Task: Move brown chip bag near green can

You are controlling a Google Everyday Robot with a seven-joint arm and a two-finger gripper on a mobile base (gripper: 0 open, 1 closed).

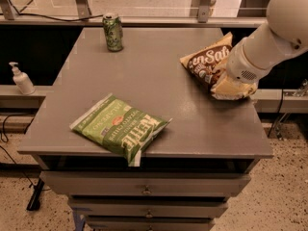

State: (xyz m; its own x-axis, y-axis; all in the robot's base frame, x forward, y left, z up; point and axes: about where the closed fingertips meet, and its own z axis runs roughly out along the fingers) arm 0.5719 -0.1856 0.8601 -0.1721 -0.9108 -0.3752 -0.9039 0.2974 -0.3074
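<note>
The brown chip bag (206,60), dark brown and cream with white lettering, lies at the right side of the grey table (159,81). My gripper (233,87) is low over the table at the bag's near right end, touching or overlapping it, and the white arm (269,37) hides that end. The green can (112,32) stands upright at the far left of the table, well away from the bag and the gripper.
A large flat green chip bag (120,127) lies at the table's front left, partly over the front edge. A white pump bottle (21,79) stands on a ledge left of the table. Drawers sit below the tabletop.
</note>
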